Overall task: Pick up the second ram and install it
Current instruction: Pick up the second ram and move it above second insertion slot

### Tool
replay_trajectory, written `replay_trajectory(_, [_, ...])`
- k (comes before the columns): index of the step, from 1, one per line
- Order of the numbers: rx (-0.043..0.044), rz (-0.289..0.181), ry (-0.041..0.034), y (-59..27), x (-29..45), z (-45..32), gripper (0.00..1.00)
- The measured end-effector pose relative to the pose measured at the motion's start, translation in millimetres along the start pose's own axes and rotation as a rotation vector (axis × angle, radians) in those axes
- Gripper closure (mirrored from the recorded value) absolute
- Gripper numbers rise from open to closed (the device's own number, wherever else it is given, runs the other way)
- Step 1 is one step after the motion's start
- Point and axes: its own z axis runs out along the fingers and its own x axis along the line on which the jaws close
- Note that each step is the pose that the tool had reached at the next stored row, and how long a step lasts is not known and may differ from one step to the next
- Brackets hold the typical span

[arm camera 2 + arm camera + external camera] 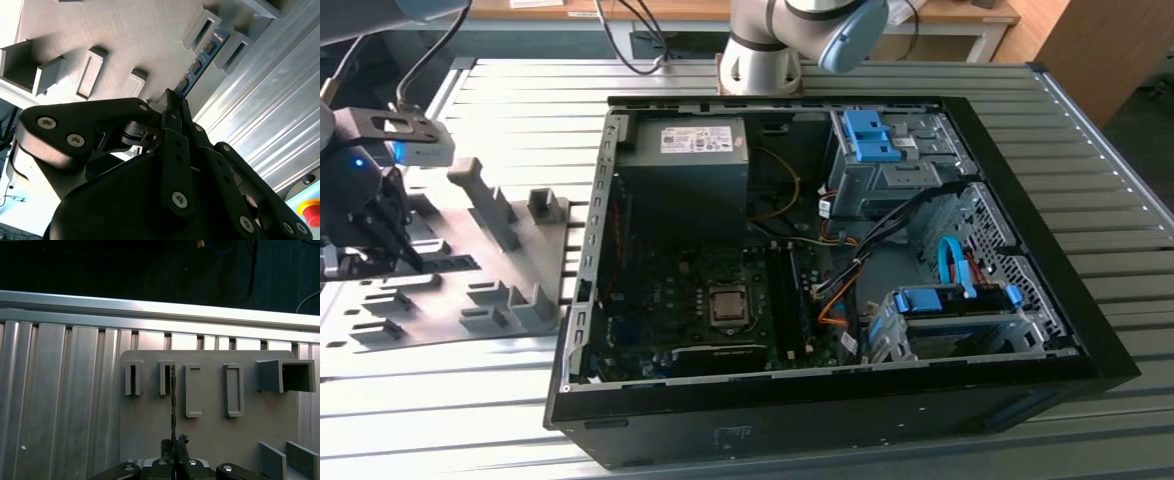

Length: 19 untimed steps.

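A ribbed aluminium worktable (1081,170) spans the scene under even indoor light. Behind it stand a wooden-topped desk (961,15) on a white frame and, at the exterior view's right, a wooden cabinet (1094,50), over dark flooring (1150,135).

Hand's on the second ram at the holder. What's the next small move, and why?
Probably a short, straight lift away from the grey holder plate, without twisting. In both wrist views the hand appears shut on one end of the second ram, while the far end is already clear above the raised slot blocks, so a little more height gives room to carry it away.
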Motion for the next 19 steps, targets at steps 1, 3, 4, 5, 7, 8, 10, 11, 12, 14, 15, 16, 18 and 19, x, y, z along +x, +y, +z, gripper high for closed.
replay_trajectory(1, [0.0,0.0,0.0,0.1,-0.1,-1.1,0.86])
replay_trajectory(3, [0.0,0.0,0.0,0.2,-0.2,-3.6,0.86])
replay_trajectory(4, [0.0001,0.0,-0.0001,0.2,-0.2,-4.6,0.86])
replay_trajectory(5, [0.0,0.0,0.0,0.3,-0.3,-5.6,0.86])
replay_trajectory(7, [0.0,0.0,0.0,0.3,-0.4,-7.5,0.86])
replay_trajectory(8, [0.0,0.0,0.0,0.4,-0.4,-8.6,0.86])
replay_trajectory(10, [0.0001,0.0,-0.0001,0.5,-0.5,-10.5,0.86])
replay_trajectory(11, [0.0,0.0,0.0,0.5,-0.5,-11.4,0.86])
replay_trajectory(12, [0.0,0.0,0.0,0.6,-0.6,-12.4,0.86])
replay_trajectory(14, [0.0,0.0,0.0,0.7,-0.7,-14.7,0.86])
replay_trajectory(15, [0.0001,0.0,-0.0001,0.7,-0.7,-15.9,0.86])
replay_trajectory(16, [0.0,0.0,-0.0001,0.8,-0.8,-17.2,0.86])
replay_trajectory(18, [0.0,0.0,0.0,0.9,-0.9,-20.1,0.86])
replay_trajectory(19, [0.0,0.0,0.0,1.0,-1.0,-21.5,0.86])
